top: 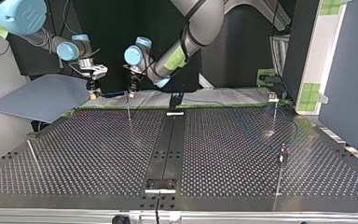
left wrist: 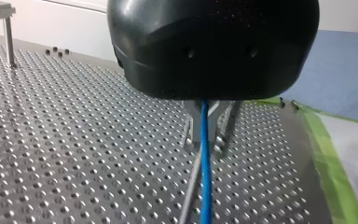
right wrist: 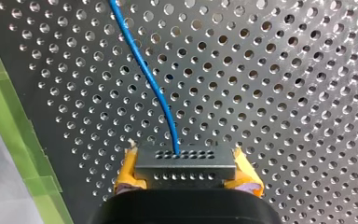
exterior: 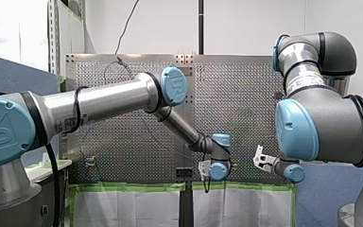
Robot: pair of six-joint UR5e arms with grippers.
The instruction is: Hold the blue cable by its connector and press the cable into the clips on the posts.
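Note:
A thin blue cable (right wrist: pixel 151 79) runs out of a dark grey connector (right wrist: pixel 185 161) with rows of small holes. My right gripper (right wrist: pixel 186 179) is shut on that connector, one yellow pad (right wrist: pixel 127 170) on each side, just above the perforated table. My left gripper (left wrist: pixel 204 140) is black with metal fingers and is shut on the blue cable (left wrist: pixel 205 177), which runs straight down between them. In the top view my right gripper (top: pixel 92 86) and my left gripper (top: pixel 133 86) hang side by side at the table's far edge. The left one is right above a thin post (top: pixel 128 108).
More posts stand on the table: a clip-topped post (top: pixel 274 109) at the top view's far right, a second post (top: pixel 283 156) nearer the camera, and a slanted rod (top: pixel 32 156) at the left. Green tape (right wrist: pixel 23 154) edges the plate. A blue-grey panel (top: pixel 42 95) lies by my right arm.

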